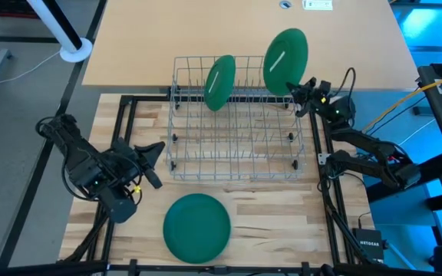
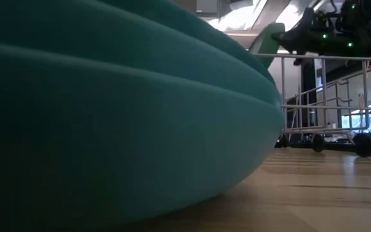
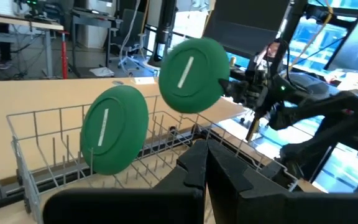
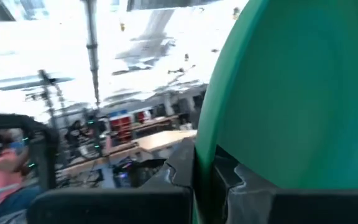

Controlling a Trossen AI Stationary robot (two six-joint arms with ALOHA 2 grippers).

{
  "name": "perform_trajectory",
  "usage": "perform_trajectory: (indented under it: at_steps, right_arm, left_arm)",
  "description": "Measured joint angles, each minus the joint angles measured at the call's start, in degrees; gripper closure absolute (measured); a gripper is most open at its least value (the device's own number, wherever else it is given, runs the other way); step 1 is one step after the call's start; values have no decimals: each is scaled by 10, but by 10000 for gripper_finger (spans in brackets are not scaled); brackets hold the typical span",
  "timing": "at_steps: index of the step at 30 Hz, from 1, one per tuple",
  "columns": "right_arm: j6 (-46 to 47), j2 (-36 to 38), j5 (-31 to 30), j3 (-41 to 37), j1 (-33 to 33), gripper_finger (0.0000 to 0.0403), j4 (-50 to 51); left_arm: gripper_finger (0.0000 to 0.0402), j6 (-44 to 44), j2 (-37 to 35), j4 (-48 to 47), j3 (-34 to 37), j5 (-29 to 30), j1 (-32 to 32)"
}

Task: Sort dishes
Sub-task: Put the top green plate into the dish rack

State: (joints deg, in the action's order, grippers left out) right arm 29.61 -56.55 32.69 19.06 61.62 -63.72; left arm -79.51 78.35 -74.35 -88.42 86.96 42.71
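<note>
Wooden tabletop (image 1: pixel 282 222): right gripper (image 1: pixel 296 90) pinches a green plate (image 1: pixel 285 61) above the wire rack (image 1: pixel 236 153); left gripper (image 1: pixel 153 162) waits, fingers closed on nothing

My right hand (image 1: pixel 296 90), right of centre in the upper frame, pinches a green plate (image 1: pixel 285 61) by its lower edge, raised over the wire rack's (image 1: pixel 236 146) upper right corner. Another plate (image 1: pixel 220 82) stands upright in the rack's upper row. My left hand (image 1: pixel 153 162) rests closed at left. A plate stack (image 1: pixel 197 227) lies on the bench (image 1: pixel 282 215), lower centre.
</note>
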Motion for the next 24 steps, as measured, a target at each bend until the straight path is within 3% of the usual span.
perform_trajectory:
  at_steps: [10, 24]
  right_arm:
    - [-30, -20, -85, -11, -97, 391, -55]
    - [-34, -140, -199, -11, -197, 391, -158]
  left_arm:
    - [401, 0, 0, 0, 0, -3, -28]
    - [401, 0, 0, 0, 0, -29, -43]
